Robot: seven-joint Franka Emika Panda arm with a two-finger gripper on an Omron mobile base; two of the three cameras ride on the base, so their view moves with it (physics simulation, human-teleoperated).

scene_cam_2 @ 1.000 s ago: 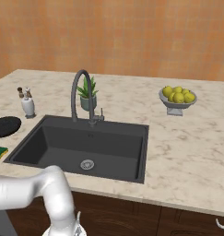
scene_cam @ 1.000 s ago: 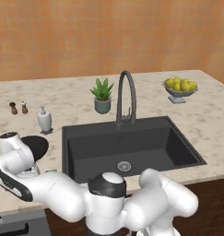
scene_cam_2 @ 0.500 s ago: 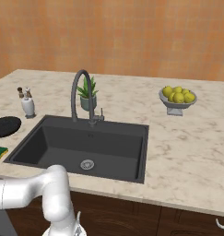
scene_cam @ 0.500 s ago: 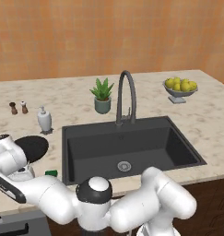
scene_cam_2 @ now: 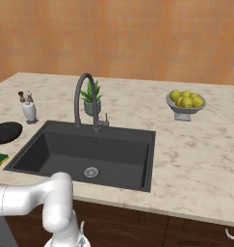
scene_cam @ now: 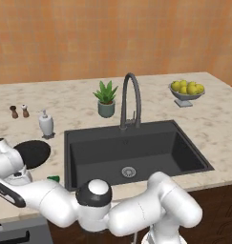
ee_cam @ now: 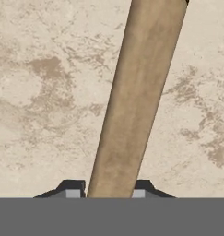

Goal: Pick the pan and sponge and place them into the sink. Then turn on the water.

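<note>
The pan (scene_cam: pixel 32 153) lies at the left edge of the left base view, on the tabletop (scene_cam: pixel 79 107) just left of the sink (scene_cam: pixel 131 152); its wooden handle (ee_cam: pixel 134 101) runs up the middle of the hand view, from between the two finger tips at the bottom to the top edge, leaning slightly right. The hand (ee_cam: pixel 105 192) is open, one finger tip on each side of the handle and nothing gripped yet; whether the tips touch the wood cannot be told. The step in hand is judged to be the grasp of the pan by its handle; done well, the hand settles until the handle sits deep between the fingers, stays centred on it, then closes firmly before any lift; a long handle with a heavy dish at the far end is likely to pivot in a loose grip, so a hold nearer the dish would tip less. The sponge (scene_cam_2: pixel 0 160) rests at the lower left of the right base view, near the sink's left rim and just below the pan; the lift should clear it. The sink is bare down to its drain (scene_cam: pixel 129 171); the faucet (scene_cam: pixel 131 100) arches over its back edge, no water running; the carry should pass below or beside that arch.
</note>
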